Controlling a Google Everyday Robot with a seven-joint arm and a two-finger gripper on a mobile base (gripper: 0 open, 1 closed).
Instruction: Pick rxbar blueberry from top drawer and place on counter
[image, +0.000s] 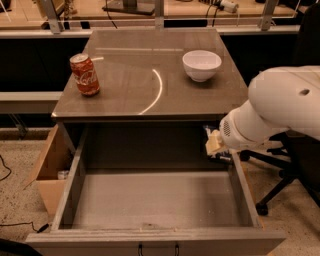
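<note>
The top drawer (150, 200) is pulled open under the counter (130, 85), and its floor is bare. My gripper (216, 146) hangs at the drawer's back right corner, just under the counter's front edge and above the right side wall. It is shut on the rxbar blueberry (220, 155), a small dark bar that shows only partly below the pale fingers (213, 142). The white arm (280, 107) comes in from the right.
A red soda can (85, 75) stands on the counter's left side and a white bowl (201, 65) at its back right. An open cardboard box (47, 165) sits on the floor left of the drawer. A dark office chair (285, 175) stands to the right.
</note>
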